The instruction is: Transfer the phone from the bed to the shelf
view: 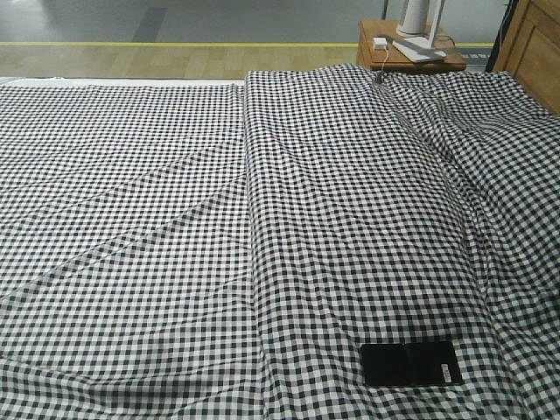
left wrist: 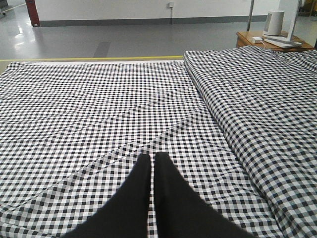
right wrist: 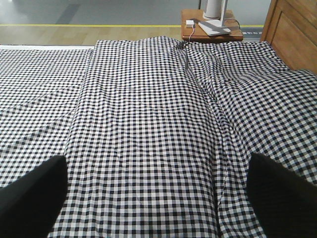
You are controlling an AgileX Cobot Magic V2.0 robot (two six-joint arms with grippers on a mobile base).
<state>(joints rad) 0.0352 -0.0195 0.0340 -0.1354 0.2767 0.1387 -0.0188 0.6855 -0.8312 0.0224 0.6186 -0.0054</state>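
Front view first: the phone lies flat on the bed, low in the picture and right of centre, on the raised right-hand strip of checked cloth. Its long side runs across and a white sticker sits at its right end. Only this view catches it; both wrist cameras see cloth alone.

Left wrist view: the left gripper has its two dark fingers pressed together with nothing between them, over the flatter left half of the bed.

Right wrist view: the right gripper is spread wide and empty, one finger at each lower corner, above the folded right strip.

Far end: a brown nightstand carries white items. The wooden panel just beside it shows best from the right wrist.
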